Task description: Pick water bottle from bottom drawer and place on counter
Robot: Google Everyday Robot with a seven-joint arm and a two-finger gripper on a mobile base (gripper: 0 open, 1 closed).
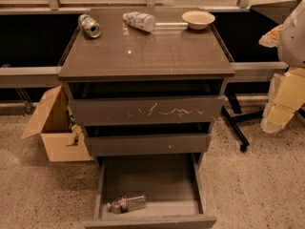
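The water bottle [127,203] lies on its side in the open bottom drawer [152,180], near the drawer's front left. It is small and clear with a narrow coloured label band. The counter [147,51] is the glossy dark top of the drawer cabinet. My gripper [282,104] hangs at the right edge of the view, to the right of the cabinet higher than the counter top. It is far from the bottle and holds nothing that I can see.
On the counter lie a metal can [89,26] at the back left, a fatter labelled bottle [139,21] at the back middle and a tan bowl [198,19] at the back right. An open cardboard box [52,125] stands left of the cabinet. The scratched top drawer [147,111] is slightly open.
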